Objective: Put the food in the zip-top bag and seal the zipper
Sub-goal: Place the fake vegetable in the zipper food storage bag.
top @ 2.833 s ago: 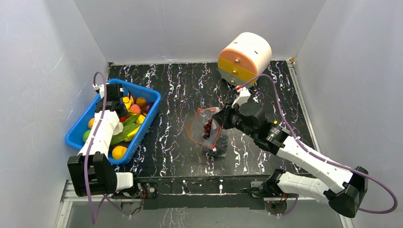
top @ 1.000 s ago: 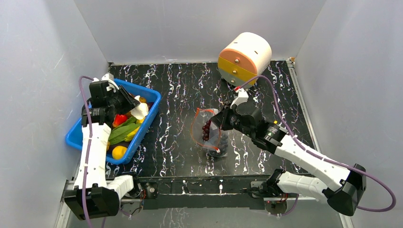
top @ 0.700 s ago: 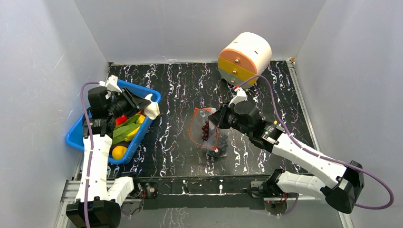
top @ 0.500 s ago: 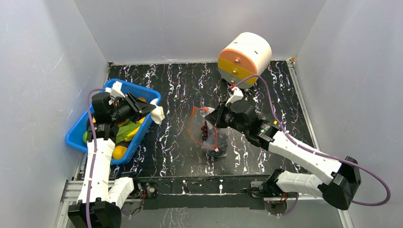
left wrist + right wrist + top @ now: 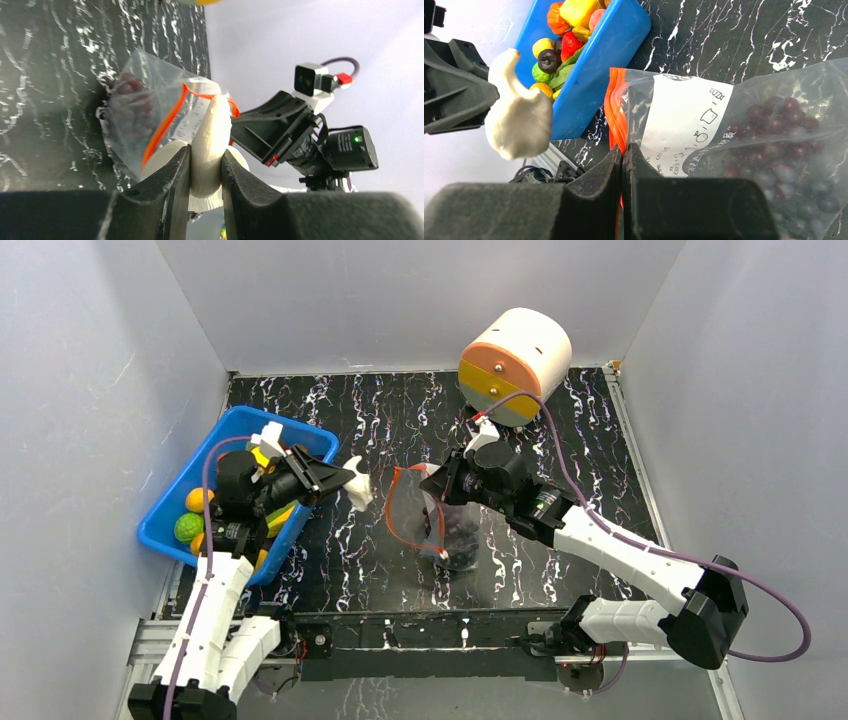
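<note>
The zip-top bag (image 5: 445, 530) stands mid-table with purple grapes (image 5: 784, 125) inside. My right gripper (image 5: 432, 485) is shut on its orange-red zipper (image 5: 616, 107) and holds the mouth up and open toward the left. My left gripper (image 5: 345, 480) is shut on a white garlic-shaped toy food piece (image 5: 358, 487), in the air just left of the bag mouth. In the left wrist view the white piece (image 5: 212, 130) sits between my fingers, with the bag (image 5: 140, 110) right behind it. More food (image 5: 190, 528) lies in the blue bin (image 5: 215, 430).
A white cylinder with an orange and yellow face (image 5: 515, 365) lies at the back right. The blue bin (image 5: 599, 60) stands at the left, close to the left wall. Grey walls enclose the table on three sides.
My left gripper lifted the white piece out of the blue bin and carried it right, up to the bag mouth. My right gripper shifted slightly left, still holding the zipper.
</note>
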{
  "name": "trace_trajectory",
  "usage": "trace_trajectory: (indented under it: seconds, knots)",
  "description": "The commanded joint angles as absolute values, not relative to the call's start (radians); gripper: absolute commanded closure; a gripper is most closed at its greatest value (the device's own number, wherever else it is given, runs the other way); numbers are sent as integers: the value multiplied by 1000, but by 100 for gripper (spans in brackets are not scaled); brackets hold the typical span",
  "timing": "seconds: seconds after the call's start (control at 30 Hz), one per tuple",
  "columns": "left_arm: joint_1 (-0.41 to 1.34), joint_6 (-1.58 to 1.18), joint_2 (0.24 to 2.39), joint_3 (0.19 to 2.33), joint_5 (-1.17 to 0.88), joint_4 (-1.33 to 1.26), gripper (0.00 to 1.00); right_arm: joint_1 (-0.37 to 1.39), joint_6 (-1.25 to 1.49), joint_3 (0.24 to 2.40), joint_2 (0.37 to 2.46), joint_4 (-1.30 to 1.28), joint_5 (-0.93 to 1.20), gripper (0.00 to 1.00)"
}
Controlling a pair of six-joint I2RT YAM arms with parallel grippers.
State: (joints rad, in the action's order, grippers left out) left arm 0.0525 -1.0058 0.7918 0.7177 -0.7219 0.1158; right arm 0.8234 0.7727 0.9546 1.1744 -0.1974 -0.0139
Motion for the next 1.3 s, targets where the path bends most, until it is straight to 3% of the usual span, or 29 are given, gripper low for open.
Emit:
trace_trajectory:
  seconds: [0.0, 0.8, 0.9, 1.07, 1.27]
  knots:
    - [178, -1091, 810, 719, -674, -9, 83, 825, 810, 1005, 1171, -94, -1, 100]
    - [511, -1020, 1011, 686, -465, -81, 80, 825, 827, 1017, 1171, -82, -1, 100]
    - [533, -979, 1024, 707, -422, -22, 73, 825, 825, 1014, 1175, -82, -3, 100]
    - [552, -934, 1036, 743, -383, 47, 44, 825, 828, 1005, 1171, -77, 1, 100]
    - [561, -935, 1030, 738, -390, 41, 32, 825, 830, 999, 1166, -79, 0, 100]
